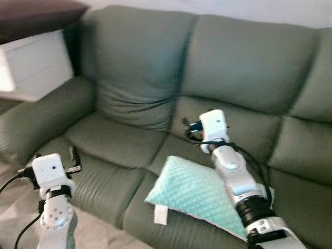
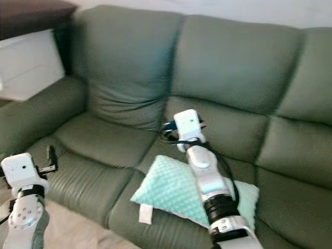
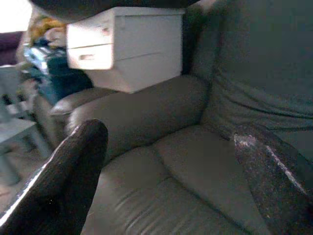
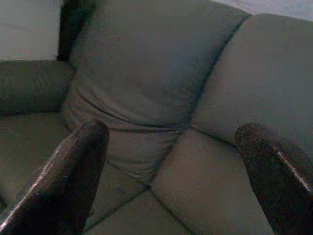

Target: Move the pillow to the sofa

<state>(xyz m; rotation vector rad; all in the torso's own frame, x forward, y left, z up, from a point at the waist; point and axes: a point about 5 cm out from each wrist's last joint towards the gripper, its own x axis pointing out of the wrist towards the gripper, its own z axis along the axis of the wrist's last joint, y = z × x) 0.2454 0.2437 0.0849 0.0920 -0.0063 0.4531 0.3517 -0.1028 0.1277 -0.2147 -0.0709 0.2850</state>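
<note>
You are looking at one grey-green leather sofa [image 1: 140,93] with padded seat and back cushions, and it is serving as the landmark for everything here. One mint-green dimpled fabric pillow [image 1: 194,194] is lying on the sofa's seat, near the front edge of the middle cushion, with one white tag hanging from its near corner over the seat front.

Two silver arms are reaching into your view. The right gripper [image 4: 171,171] is hovering above the sofa seat, just beyond the pillow, towards the seam where seat meets backrest; its forearm is passing over the pillow. Its two black fingers [image 4: 73,181] are standing wide apart with nothing but sofa leather showing between them, so this hand is open and empty. The left gripper [image 3: 166,181] is hanging before the sofa's left seat cushion, near the armrest, and its two black fingers [image 3: 63,186] are likewise spread apart and holding nothing.

Beyond the sofa's left armrest one white cabinet with drawers [image 3: 127,46] is standing under a dark cushion. Further past it you are seeing a blurred heap, possibly cloth or bags, too soft to make out.
</note>
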